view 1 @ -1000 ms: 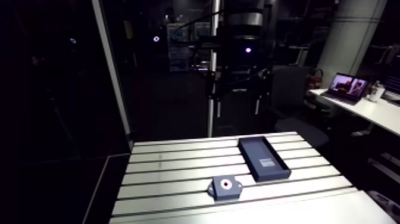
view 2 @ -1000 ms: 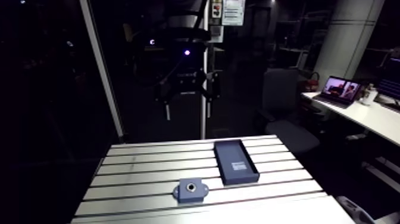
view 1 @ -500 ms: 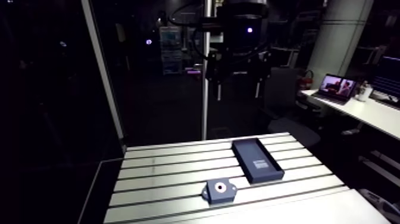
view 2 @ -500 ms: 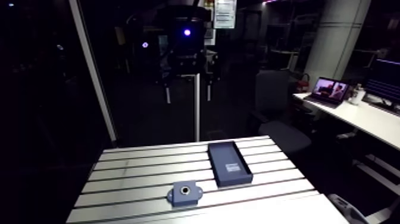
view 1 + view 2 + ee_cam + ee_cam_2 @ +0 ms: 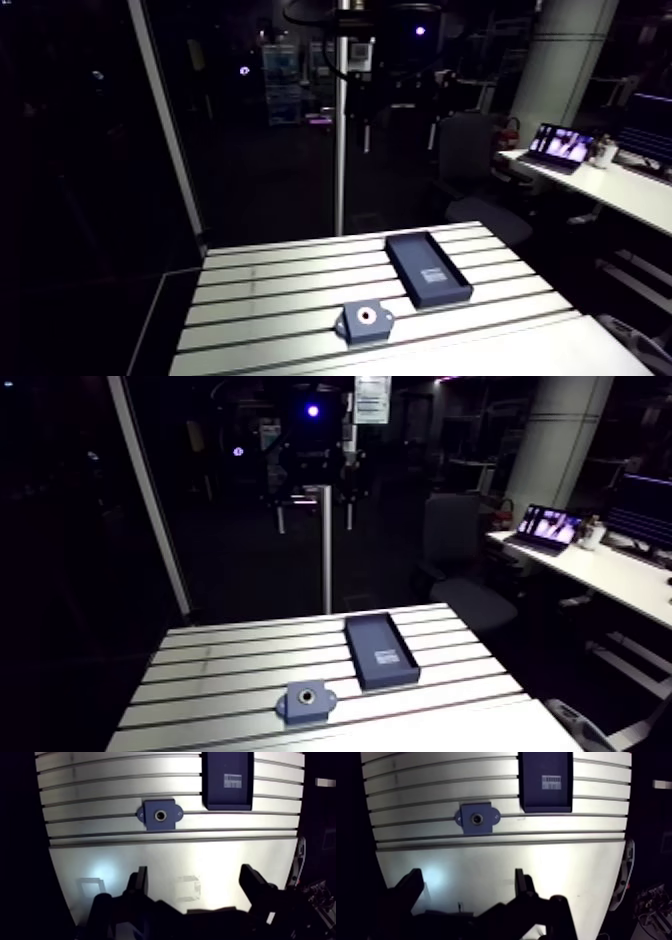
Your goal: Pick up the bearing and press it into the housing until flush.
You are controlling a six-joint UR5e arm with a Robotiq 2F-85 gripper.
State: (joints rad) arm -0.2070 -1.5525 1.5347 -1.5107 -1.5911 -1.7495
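Here, the gripper [image 5: 195,872] is held high above the slotted table [image 5: 90,812], and its jaws are seen standing wide apart with nothing gripped between them; only bare table top is seen between the two dark fingers [image 5: 140,883]. The blue housing [image 5: 160,814] is found flat on the table, well ahead of the jaws and well apart from them. It is set roughly in line with the gap between them, nearer the line of one finger than of the other. A round bore is seen at its middle, with a small flange at either side. A pale ring is shown in the bore in the arm view, but whether it is the bearing cannot be told. A dark rectangular tray [image 5: 225,798] with a white label [image 5: 233,780] inside is placed near the housing, without touching it, farther from the gripper.
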